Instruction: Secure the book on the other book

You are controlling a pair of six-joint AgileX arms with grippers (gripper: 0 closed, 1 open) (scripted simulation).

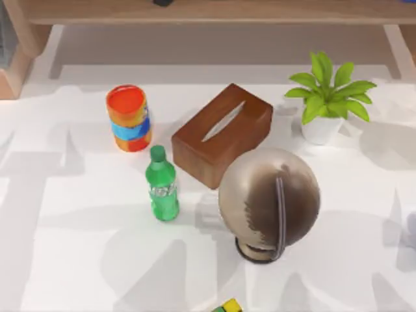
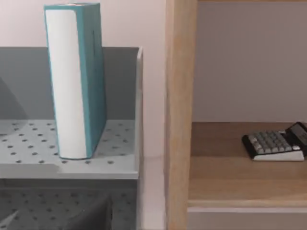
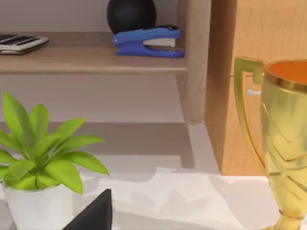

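Observation:
A teal book (image 2: 79,79) with white page edges stands upright on a grey perforated shelf (image 2: 29,143), close to the shelf's end wall. The other book is out of view. A dark part of my left gripper (image 2: 91,215) sits at the edge of the left wrist view, below and in front of the book. A dark part of my right gripper (image 3: 93,213) shows beside a potted plant (image 3: 41,163), far from the book.
On the white table stand a striped can (image 1: 129,117), a green bottle (image 1: 162,184), a brown tissue box (image 1: 222,133), a globe (image 1: 269,201) and the plant (image 1: 328,97). A wooden shelf holds a calculator (image 2: 273,143) and a blue stapler (image 3: 148,42). A gold trophy (image 3: 283,139) stands nearby.

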